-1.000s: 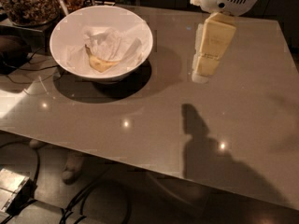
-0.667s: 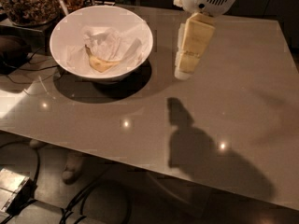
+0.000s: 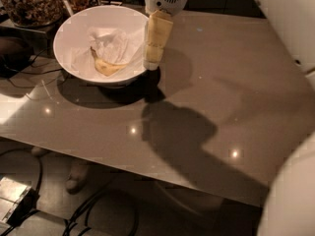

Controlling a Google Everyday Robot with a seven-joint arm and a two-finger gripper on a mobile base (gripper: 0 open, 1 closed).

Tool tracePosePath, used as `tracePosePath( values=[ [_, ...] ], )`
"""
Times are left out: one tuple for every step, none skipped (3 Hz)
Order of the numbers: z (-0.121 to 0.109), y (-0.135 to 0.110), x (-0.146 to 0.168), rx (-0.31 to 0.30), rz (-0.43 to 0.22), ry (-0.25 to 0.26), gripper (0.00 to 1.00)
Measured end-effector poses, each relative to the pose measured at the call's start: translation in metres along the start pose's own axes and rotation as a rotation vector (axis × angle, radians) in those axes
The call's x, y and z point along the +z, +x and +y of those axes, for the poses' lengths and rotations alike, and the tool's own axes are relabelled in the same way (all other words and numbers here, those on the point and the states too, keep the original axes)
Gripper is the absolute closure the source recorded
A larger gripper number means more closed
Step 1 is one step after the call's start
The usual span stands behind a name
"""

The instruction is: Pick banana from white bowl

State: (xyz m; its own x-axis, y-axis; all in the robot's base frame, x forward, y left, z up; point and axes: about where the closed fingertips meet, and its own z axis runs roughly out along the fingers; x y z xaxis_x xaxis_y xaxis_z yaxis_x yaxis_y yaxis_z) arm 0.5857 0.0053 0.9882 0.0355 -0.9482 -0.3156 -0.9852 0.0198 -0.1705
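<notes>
Nearest, cables (image 3: 98, 215) and a grey box (image 3: 12, 198) are seen on the floor below the worktop (image 3: 236, 82), whose glossy grey-brown top shows light spots and a broad arm shadow (image 3: 182, 132). Further back, the white bowl (image 3: 74, 31) stands near the left far corner, with the banana (image 3: 107, 67) lying inside on crumpled white paper (image 3: 110, 41), stem up-left. The gripper (image 3: 151, 63) hangs pads-down at the bowl's right rim, beside the banana rather than over it, judged as an approach before reaching in. How far the jaws are open cannot be told, and nothing is seen held. Behind, a dark container of brown bits (image 3: 29, 4) is seen in a dim room.
</notes>
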Motion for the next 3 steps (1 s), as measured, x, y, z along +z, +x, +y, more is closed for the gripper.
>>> tracePosePath(
  values=[
    [-0.009,-0.012,0.004,-0.011,-0.021,0.014,0.00],
    [-0.025,-0.021,0.014,0.032,-0.021,0.038,0.00],
    [-0.049,-0.038,0.034,0.106,-0.001,0.020,0.00]
  ],
)
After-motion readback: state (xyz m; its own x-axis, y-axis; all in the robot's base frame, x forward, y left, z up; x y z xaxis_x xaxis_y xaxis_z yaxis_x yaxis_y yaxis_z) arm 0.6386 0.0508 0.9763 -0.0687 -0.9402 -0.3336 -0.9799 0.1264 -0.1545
